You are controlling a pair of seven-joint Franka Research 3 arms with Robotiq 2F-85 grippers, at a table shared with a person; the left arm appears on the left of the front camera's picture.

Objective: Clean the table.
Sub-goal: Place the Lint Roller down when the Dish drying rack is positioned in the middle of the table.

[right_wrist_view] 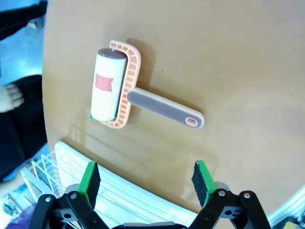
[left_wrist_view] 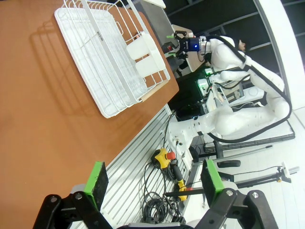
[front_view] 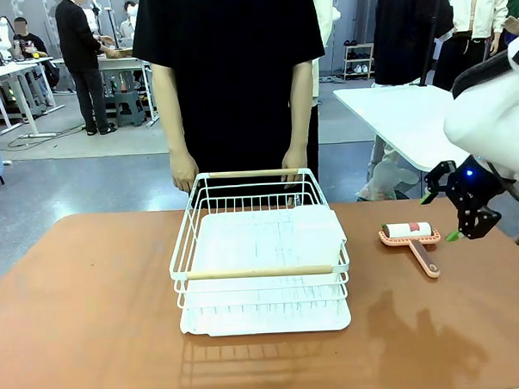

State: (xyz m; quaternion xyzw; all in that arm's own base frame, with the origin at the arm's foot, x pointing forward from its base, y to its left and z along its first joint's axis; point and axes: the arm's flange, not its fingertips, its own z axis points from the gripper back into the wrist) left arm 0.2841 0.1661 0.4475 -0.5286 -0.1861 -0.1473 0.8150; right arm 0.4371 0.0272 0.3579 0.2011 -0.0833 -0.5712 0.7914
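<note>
One desk [front_view: 92, 314] fills the lower half of the front view, its long axis running left to right across the frame, and it carries one white wire rack [front_view: 260, 256] and one lint roller [front_view: 411, 239]. The rack sits at the centre, on a white tray, with two wooden handles: one at its near side and one at its far side. One person stands at the far edge, upper centre of the frame, with two hands down at the rack's far handle: one hand [front_view: 183, 171] at its left end and the other hand [front_view: 294, 163] at its right end. The roller lies right of the rack, well apart from it; its white roll points towards the far edge and its handle points towards the lower right. In the right wrist view the roller [right_wrist_view: 125, 93] lies in the upper left, handle running out to the right. The right jaws [front_view: 461, 217] hang at the right edge of the front view, just right of the roller and off the desk, held apart and empty, green pads showing. The left jaws [left_wrist_view: 151, 182] stand apart and empty at the bottom of the left wrist view, with the rack [left_wrist_view: 112, 62] in the upper left.
</note>
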